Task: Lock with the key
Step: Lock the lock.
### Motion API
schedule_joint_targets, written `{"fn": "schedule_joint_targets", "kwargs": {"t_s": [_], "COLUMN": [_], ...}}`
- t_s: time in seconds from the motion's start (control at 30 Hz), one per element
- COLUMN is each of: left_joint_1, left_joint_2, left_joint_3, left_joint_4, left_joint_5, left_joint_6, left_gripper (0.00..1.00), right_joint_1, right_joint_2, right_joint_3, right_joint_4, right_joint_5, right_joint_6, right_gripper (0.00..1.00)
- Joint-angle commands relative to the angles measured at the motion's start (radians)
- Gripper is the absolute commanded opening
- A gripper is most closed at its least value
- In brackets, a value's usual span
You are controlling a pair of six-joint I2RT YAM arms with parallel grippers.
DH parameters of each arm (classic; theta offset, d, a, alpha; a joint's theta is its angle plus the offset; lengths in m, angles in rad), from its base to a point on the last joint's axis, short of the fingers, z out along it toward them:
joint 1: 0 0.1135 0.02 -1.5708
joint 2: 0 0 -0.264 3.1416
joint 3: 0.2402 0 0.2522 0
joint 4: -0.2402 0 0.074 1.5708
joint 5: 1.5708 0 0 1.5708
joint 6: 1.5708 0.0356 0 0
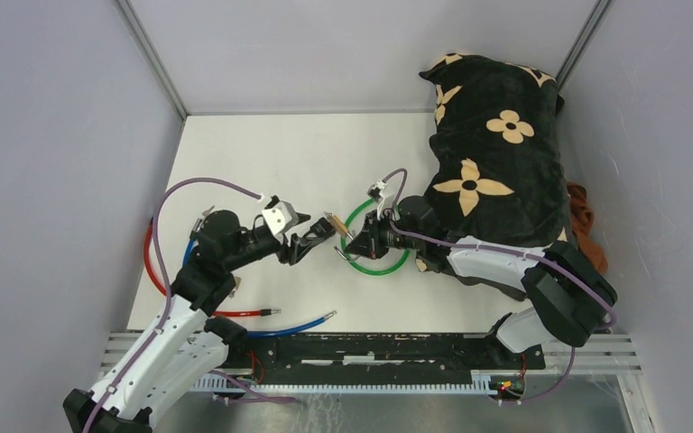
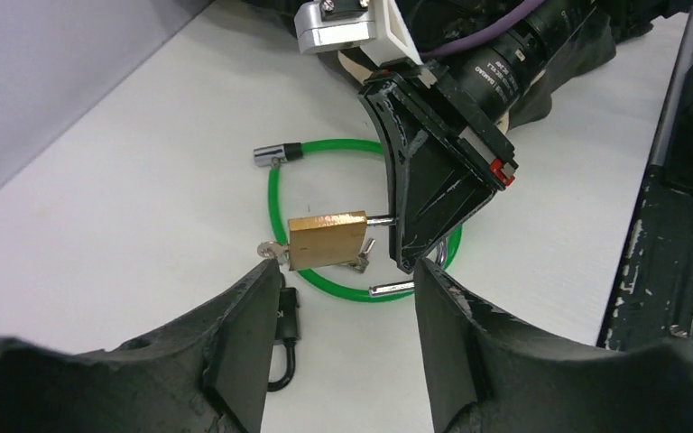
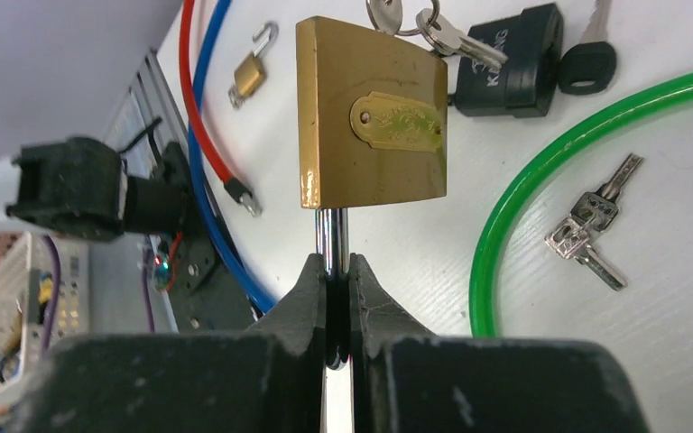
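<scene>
The brass padlock (image 3: pixel 372 117) sticks straight out from the tips of the right gripper (image 3: pixel 337 271). Its fingers are pressed together on the steel shackle (image 3: pixel 332 230), with the lock body just beyond them and off the table. A key (image 3: pixel 383 13) sits in the end of the padlock farthest from this gripper, and a second key hangs from its ring.

The left gripper (image 2: pixel 347 289) faces the padlock from the opposite side, its fingers (image 2: pixel 262 307) spread wide and holding nothing. In the left wrist view the padlock floats just ahead of the gap between them. The key end is close above the left-hand finger, but whether they touch cannot be told.

On the table under the right gripper lies a green cable loop (image 1: pixel 379 266). Beyond the padlock, as the right gripper sees it, lie a black lock (image 3: pixel 505 63) and a small brass lock (image 3: pixel 251 74). A loose pair of keys (image 3: pixel 591 236) lies to the gripper's right, inside the green loop. A red cable (image 3: pixel 203 117) and a blue cable (image 3: pixel 212 180) run to its left.
</scene>
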Motion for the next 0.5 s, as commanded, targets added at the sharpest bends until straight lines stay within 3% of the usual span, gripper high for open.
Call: {"fn": "schedule_joint_targets", "kwargs": {"t_s": [0.0,0.1,0.27,0.37,0.47], "left_joint_1": [-0.031,-0.143,-0.330,-0.360,-0.366], "left_joint_2": [0.011,0.070,0.118,0.115,0.120], "left_joint_3": [0.000,-0.004,-0.045,-0.110,-0.161], "left_joint_4": [0.054,0.070,0.218,0.340,0.390], "left_joint_5": [-0.019,-0.130,-0.386,-0.381,-0.335], "left_joint_6": [0.148,0.266,0.637,0.843,0.958], "left_gripper": [0.59,0.58,0.68,0.74,0.77], "right_joint_1": [0.001,0.001,-0.003,-0.003,-0.003], "right_joint_2": [-0.076,-0.091,-0.141,-0.178,-0.211], "right_joint_3": [0.026,0.032,0.030,0.042,0.018], "right_joint_4": [0.227,0.224,0.201,0.156,0.189], "right_joint_5": [0.121,0.187,0.322,0.400,0.447], "right_joint_6": [0.215,0.315,0.513,0.556,0.613], "right_gripper": [0.00,0.00,0.00,0.00,0.00]}}
